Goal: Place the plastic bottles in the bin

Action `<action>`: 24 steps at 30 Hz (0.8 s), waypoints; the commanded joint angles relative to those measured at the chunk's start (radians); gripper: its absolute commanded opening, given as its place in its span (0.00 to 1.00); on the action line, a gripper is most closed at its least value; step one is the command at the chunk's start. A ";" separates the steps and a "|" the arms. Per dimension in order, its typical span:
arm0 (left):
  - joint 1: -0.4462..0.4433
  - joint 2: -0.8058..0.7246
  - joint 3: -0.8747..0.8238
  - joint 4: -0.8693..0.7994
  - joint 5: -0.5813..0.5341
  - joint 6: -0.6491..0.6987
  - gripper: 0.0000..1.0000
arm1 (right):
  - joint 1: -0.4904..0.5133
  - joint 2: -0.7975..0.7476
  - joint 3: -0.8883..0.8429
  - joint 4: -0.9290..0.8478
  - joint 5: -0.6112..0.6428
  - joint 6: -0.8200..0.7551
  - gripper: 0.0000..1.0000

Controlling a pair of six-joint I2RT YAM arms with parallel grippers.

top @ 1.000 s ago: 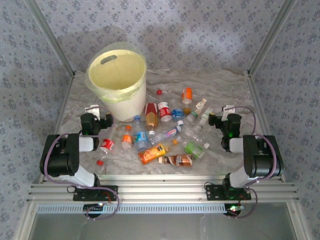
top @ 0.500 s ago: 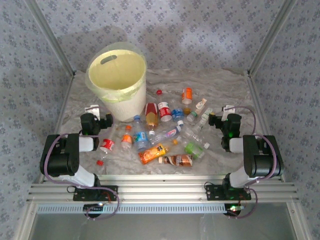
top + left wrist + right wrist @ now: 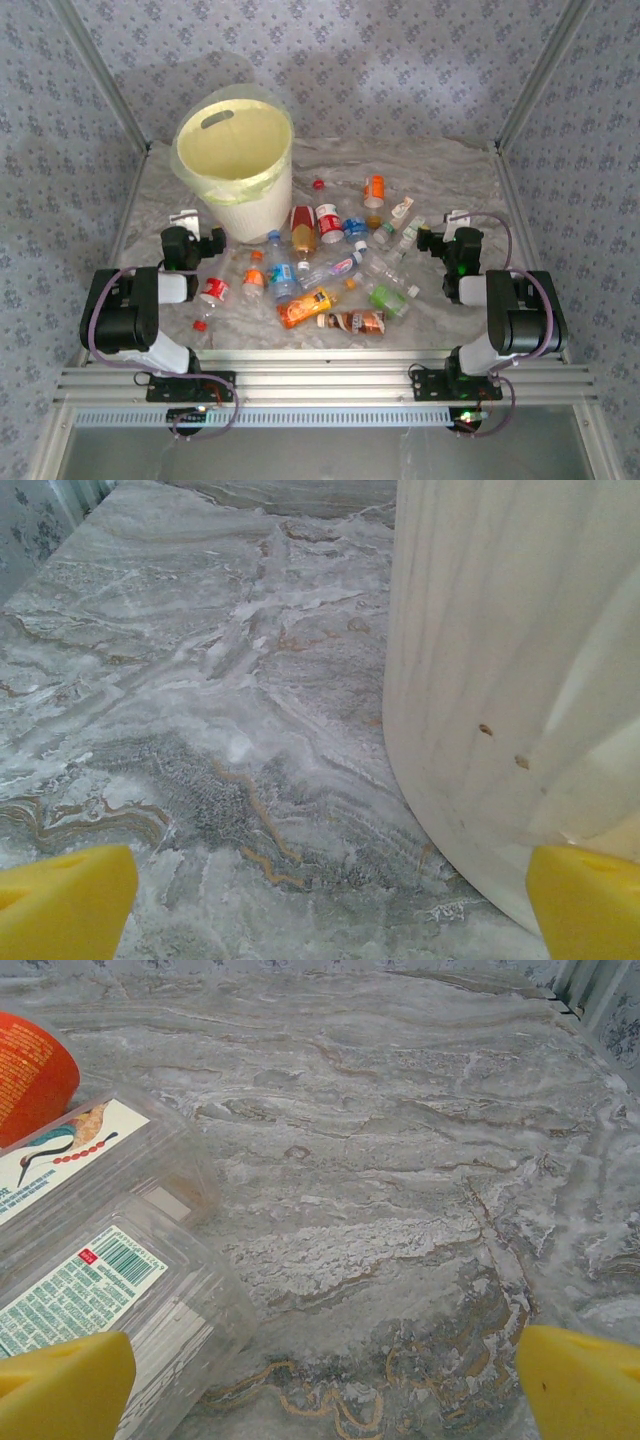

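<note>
Several plastic bottles (image 3: pixel 322 262) lie scattered across the middle of the marbled table, with red, orange, green and brown labels. The bin (image 3: pixel 238 166), a large cream-yellow bucket with a pale liner, stands upright at the back left; its wall (image 3: pixel 510 680) rises close on the right in the left wrist view. My left gripper (image 3: pixel 190 232) hovers low by the bin's foot, open, with bare table between its yellow fingertips (image 3: pixel 62 908). My right gripper (image 3: pixel 446 232) is open at the right of the pile. Two clear bottles (image 3: pixel 95 1260) lie just left of its fingertips (image 3: pixel 580 1385).
A red-labelled bottle (image 3: pixel 214 290) and a loose red cap (image 3: pixel 199 325) lie near the left arm. Another red cap (image 3: pixel 318 184) sits behind the pile. Metal frame posts and patterned walls enclose the table; an aluminium rail runs along the near edge.
</note>
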 commanded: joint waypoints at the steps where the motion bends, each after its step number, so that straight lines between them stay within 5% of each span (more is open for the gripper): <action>1: -0.007 -0.043 -0.041 0.075 -0.044 -0.011 1.00 | -0.004 -0.052 0.001 -0.030 0.014 0.002 1.00; 9: -0.025 -0.266 -0.053 -0.107 -0.110 -0.025 1.00 | 0.002 -0.270 0.055 -0.294 0.084 0.051 1.00; 14: -0.065 -0.481 0.043 -0.466 -0.159 -0.103 1.00 | 0.020 -0.401 0.153 -0.549 0.095 0.141 1.00; 21: -0.226 -0.735 0.151 -0.831 -0.177 -0.281 1.00 | 0.080 -0.511 0.260 -0.880 0.109 0.325 1.00; 24: -0.319 -0.781 0.202 -0.955 -0.141 -0.351 1.00 | 0.125 -0.527 0.304 -1.040 0.222 0.447 1.00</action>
